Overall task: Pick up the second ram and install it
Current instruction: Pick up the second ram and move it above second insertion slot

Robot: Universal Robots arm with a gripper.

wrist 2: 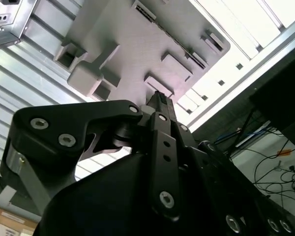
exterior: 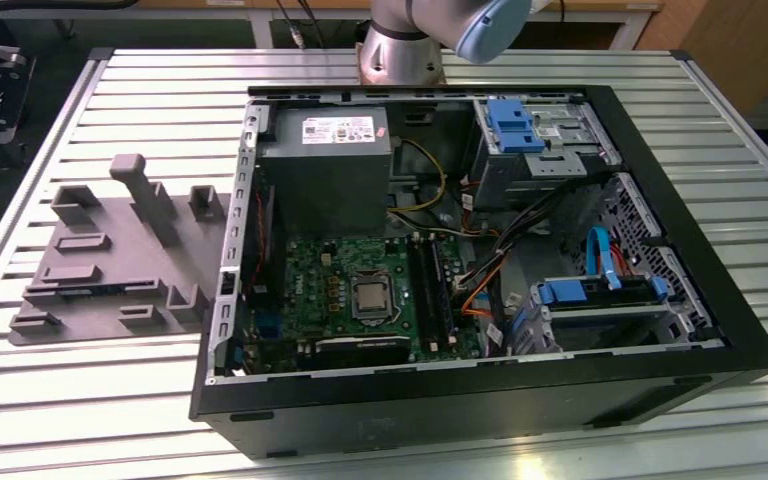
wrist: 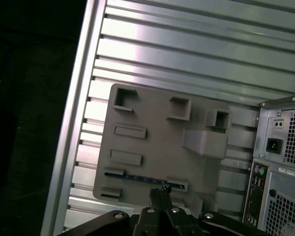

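**Now the closed gripper (wrist: 160,190) hangs near the second ram (wrist: 137,177) in its grey holder tray (wrist: 152,137)**

In the first wrist view the second ram stands on its long edge in a slot of the grey holder tray, along the border of the tray that is nearest to the gripper. The two fingers are pressed together and there is nothing between them. Their tips overlap the ram in the picture, close to the end that looks toward the computer case (wrist: 280,162). The tips do not touch the ram but hang well above it.

Of the ram only the thin upper edge shows, as a dark bluish line. Its flat faces are hidden inside the slot.

In the second wrist view the gripper (wrist 2: 157,97) is seen from behind, and its dark body covers much of the scene. What sits in the slots of the tray (wrist 2: 137,49) is hard to make out there.

In the exterior view the arm (exterior: 418,40) is cut off by the border of the picture. There the tray (exterior: 117,260) lies on the slatted table (exterior: 491,80), at the exterior view's left of the open case (exterior: 491,400). The ram is only a fine line (exterior: 80,291).

The long axis of the ram runs parallel to the slats of the table. One end points toward the case and the other toward the outer rail of the table.
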